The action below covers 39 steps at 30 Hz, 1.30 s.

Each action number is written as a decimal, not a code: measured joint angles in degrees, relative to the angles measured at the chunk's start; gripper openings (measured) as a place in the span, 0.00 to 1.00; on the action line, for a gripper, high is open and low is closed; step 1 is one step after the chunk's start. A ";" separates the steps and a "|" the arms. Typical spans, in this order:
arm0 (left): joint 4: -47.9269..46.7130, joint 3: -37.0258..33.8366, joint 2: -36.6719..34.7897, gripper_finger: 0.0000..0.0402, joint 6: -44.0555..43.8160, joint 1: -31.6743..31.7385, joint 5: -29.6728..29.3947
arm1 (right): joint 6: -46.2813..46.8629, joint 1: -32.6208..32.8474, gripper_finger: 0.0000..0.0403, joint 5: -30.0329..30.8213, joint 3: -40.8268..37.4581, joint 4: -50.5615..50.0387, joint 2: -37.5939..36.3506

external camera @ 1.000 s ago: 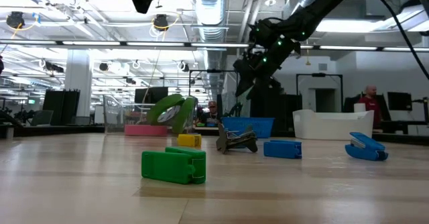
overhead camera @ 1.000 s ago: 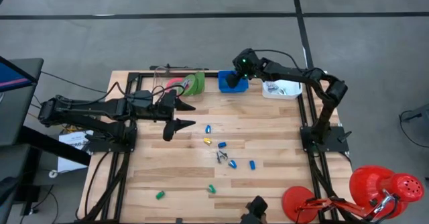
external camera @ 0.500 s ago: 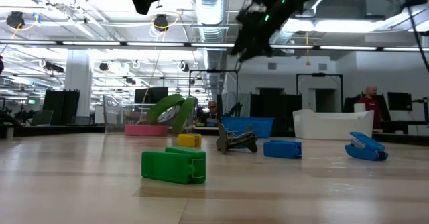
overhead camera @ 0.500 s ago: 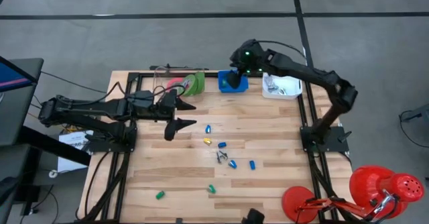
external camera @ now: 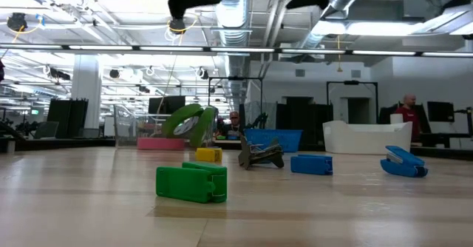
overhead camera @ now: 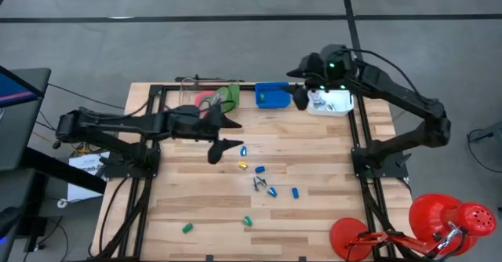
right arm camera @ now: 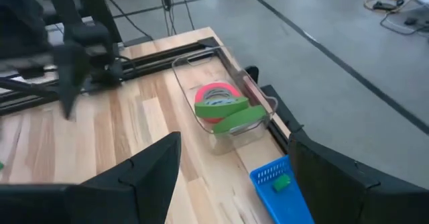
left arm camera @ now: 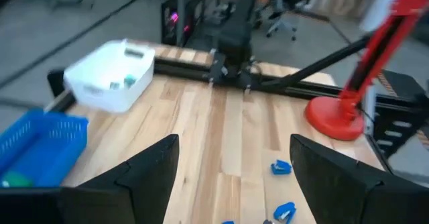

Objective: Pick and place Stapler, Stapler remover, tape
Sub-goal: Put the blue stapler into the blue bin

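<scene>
Watching from my station: I list the table from its left edge to its right, clock directions taken from the table's middle in the high view.
Left gripper (overhead camera: 222, 133): I see it at about ten o'clock, over bare wood, fingers spread apart and nothing between them.
Clear bin (overhead camera: 188, 89): at eleven o'clock on the far edge, just beyond my left gripper.
Tape (overhead camera: 220, 98): a pink-red roll and green rolls sit in that clear bin; the right wrist view shows the same tape (right arm camera: 221, 104) with one green roll tilted against the wall.
Green stapler (overhead camera: 187, 228): at seven o'clock near the front edge, well apart from the rest.
Small pieces: a yellow one (overhead camera: 242, 165), blue ones (overhead camera: 260, 169) and a dark metal stapler remover (overhead camera: 259, 183) lie scattered around the middle.
Blue basket (overhead camera: 272, 95): at twelve o'clock, far edge, with a small green item inside.
Right gripper (overhead camera: 300, 97): at one o'clock, between the blue basket and the white bin, fingers parted and empty.
White bin (overhead camera: 330, 103): at one o'clock, just beside my right gripper, small items inside that I cannot make out.
Red lamp base (overhead camera: 351, 239): at five o'clock, on the table near the front right corner.
</scene>
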 joint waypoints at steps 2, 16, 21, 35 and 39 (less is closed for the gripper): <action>-0.18 0.67 2.39 0.68 -2.16 0.12 -0.49 | -0.43 0.51 0.66 0.75 0.00 -1.48 -1.47; -21.68 18.75 15.62 0.68 -10.70 0.12 -9.84 | -3.63 3.65 0.66 1.24 -0.04 -5.22 -4.75; -24.18 20.83 17.57 0.68 -17.13 0.55 -11.32 | -5.35 4.50 0.66 1.26 -0.06 -5.88 -4.75; -27.20 20.81 25.57 0.68 -31.19 1.34 -11.01 | -4.89 4.56 0.66 1.24 -0.04 -8.77 -4.75; -28.18 20.80 28.26 0.68 -32.92 1.67 -10.28 | -4.61 4.56 0.66 1.24 -0.05 -9.27 -4.75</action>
